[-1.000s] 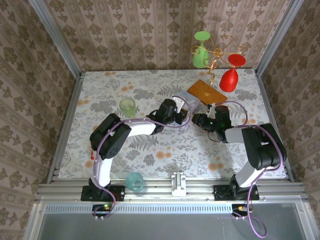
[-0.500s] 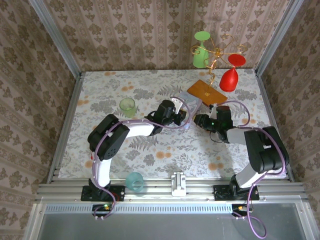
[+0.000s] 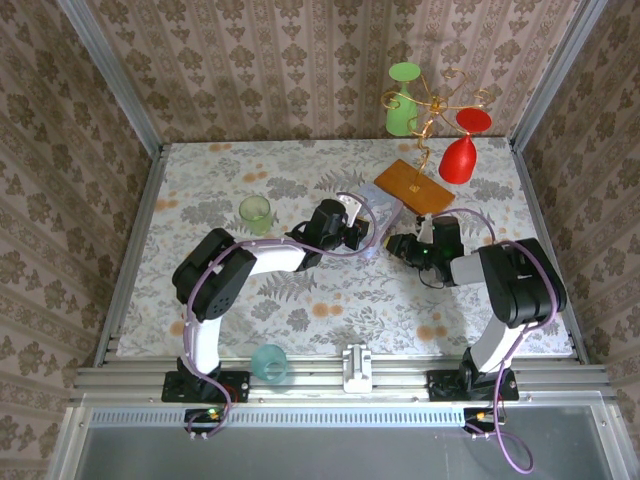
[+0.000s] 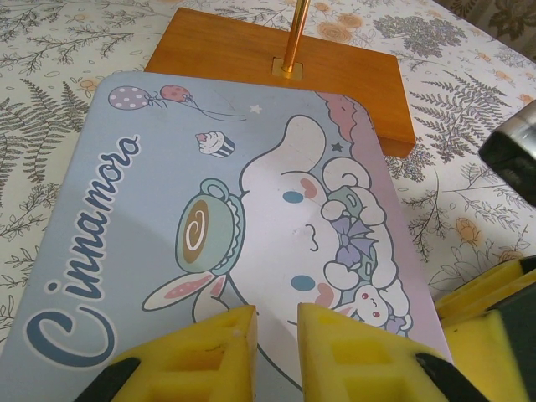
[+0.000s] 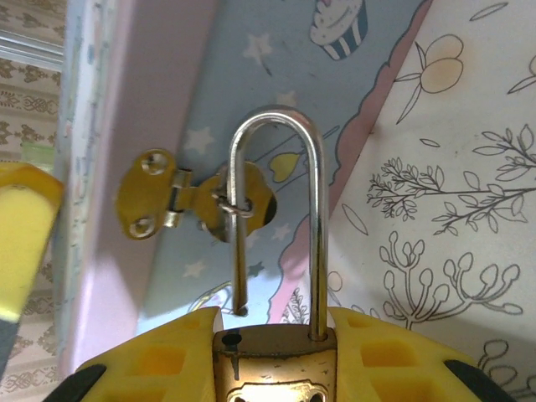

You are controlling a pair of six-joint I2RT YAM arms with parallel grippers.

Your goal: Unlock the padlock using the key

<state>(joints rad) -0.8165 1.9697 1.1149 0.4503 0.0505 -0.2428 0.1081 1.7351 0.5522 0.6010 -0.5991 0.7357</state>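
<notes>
The pale blue cartoon-printed tin box, with the orange wooden stand base just behind it, blocks mid-bench; the floral-patterned bench toward the near edge lies open.

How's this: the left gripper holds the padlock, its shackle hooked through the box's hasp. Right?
No, the right gripper holds the padlock, not the left gripper. The right wrist view shows its yellow fingers clamped on the brass body, shackle hooked through the hasp on the box.
</notes>
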